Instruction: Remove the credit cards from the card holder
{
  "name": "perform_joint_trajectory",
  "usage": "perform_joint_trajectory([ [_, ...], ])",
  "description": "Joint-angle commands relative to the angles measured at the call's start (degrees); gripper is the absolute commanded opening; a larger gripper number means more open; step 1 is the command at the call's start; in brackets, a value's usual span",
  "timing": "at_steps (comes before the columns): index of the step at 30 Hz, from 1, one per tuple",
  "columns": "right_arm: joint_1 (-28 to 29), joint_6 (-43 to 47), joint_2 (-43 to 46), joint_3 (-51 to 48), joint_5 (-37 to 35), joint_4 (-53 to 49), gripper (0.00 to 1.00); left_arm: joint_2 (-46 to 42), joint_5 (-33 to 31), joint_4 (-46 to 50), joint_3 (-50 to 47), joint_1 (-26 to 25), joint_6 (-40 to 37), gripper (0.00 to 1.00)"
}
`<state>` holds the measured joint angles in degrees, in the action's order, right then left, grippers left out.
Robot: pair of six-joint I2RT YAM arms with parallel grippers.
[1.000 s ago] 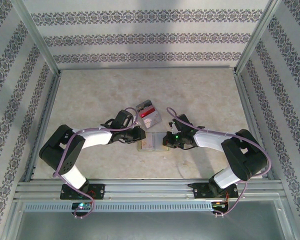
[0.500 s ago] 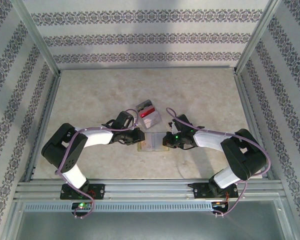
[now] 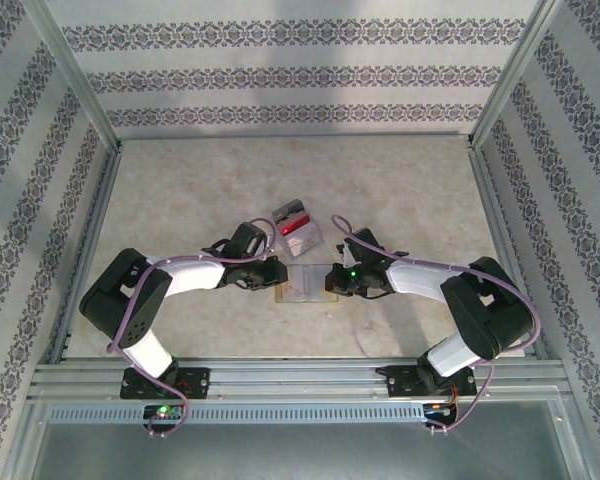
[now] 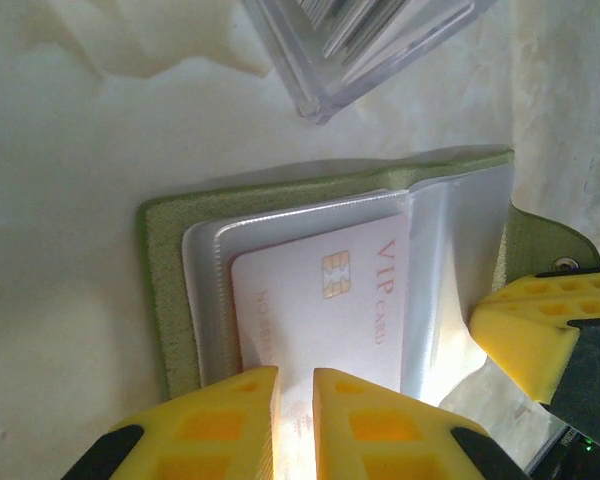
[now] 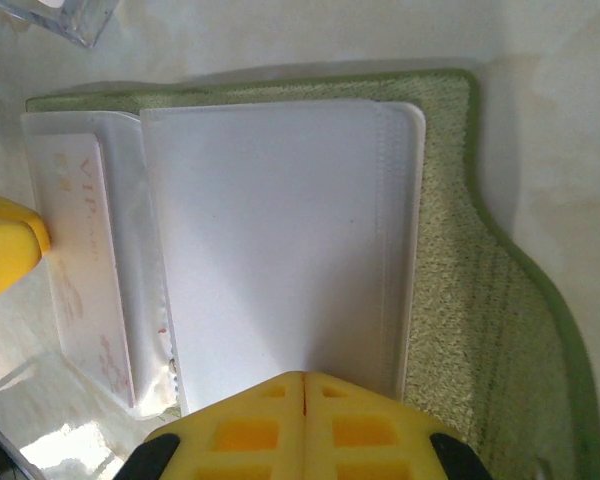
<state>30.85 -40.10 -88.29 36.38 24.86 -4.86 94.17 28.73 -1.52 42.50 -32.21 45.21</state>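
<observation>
Scene: two robot arms reach inward across a pale, marbled worktop [image 3: 180, 190] and meet at its middle, inside a frame with patterned walls.

Card holder [image 3: 305, 284]: lies open and flat on the worktop between the two hands. Its olive-green cover faces down and its clear plastic sleeves face up.

Card [image 4: 325, 300]: white, with a gold chip and the words "VIP card" in reddish letters. It sticks partly out of a sleeve on the left arm's side of the holder.

Left hand [image 4: 295, 385]: its yellow fingers are close together with a thin bright gap between them. The tips are at the near edge of the card. I cannot tell whether they pinch the card.

Right hand [image 5: 305, 385]: its yellow fingers are pressed together with no gap. The tips rest on a milky plastic sleeve [image 5: 280, 230] on the opposite side of the holder.

Clear box [image 3: 296, 226]: a small see-through case with red and white contents. It sits on the worktop just beyond the card holder, apart from both hands.
</observation>
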Motion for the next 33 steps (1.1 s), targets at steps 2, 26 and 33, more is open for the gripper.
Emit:
perform_joint_trajectory([
  [2,-0.7,1.3,-1.3,0.4,-1.6,-2.1,0.02,-2.4,-0.9,2.7,-0.7,-0.4,-1.0,0.18],
  [26,-0.7,1.1,-1.2,0.0,-1.7,-1.9,0.02,-3.3,-0.3,0.6,-3.2,-0.4,0.0,0.17],
  [33,-0.6,1.2,-1.2,0.0,-1.7,-2.0,0.03,-6.4,0.8,1.2,-3.0,-0.4,-0.2,0.17],
])
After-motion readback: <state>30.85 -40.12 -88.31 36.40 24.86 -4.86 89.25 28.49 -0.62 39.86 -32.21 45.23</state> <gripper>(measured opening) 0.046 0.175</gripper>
